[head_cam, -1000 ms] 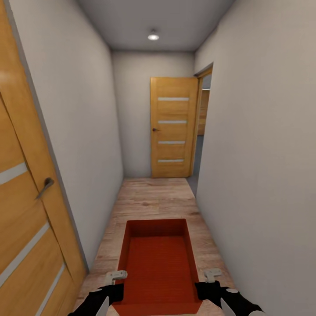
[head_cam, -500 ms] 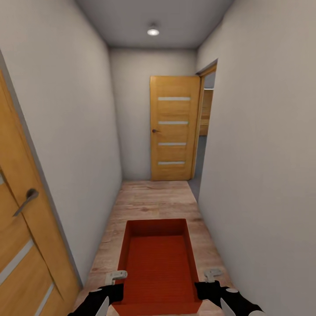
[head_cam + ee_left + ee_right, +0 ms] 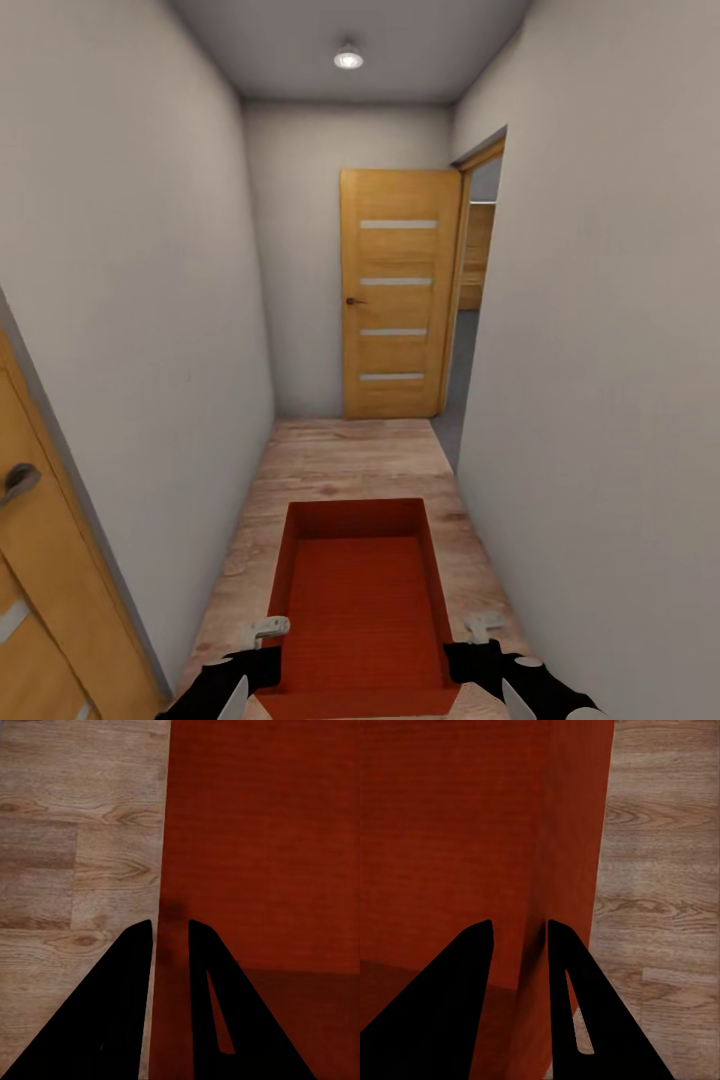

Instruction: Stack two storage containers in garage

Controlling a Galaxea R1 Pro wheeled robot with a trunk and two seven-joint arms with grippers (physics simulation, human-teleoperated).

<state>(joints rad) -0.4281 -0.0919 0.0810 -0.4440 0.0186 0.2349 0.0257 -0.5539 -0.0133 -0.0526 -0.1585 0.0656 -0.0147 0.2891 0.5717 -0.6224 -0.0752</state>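
**Container carried between both arms in the hallway**

We hold one storage container [image 3: 360, 600] low in front of us, above the wood-plank floor [image 3: 345, 455]. The left end effector [image 3: 171, 934] clamps its left wall, the right end effector [image 3: 519, 934] its right wall, each straddling the rim. A wooden door [image 3: 398, 295] stands ahead.

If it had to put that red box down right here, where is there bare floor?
Bare wood floor lies ahead of the storage container, reaching the far door. Beside the container, only narrow strips run along each wall, where the left gripper and right gripper hold its side walls.
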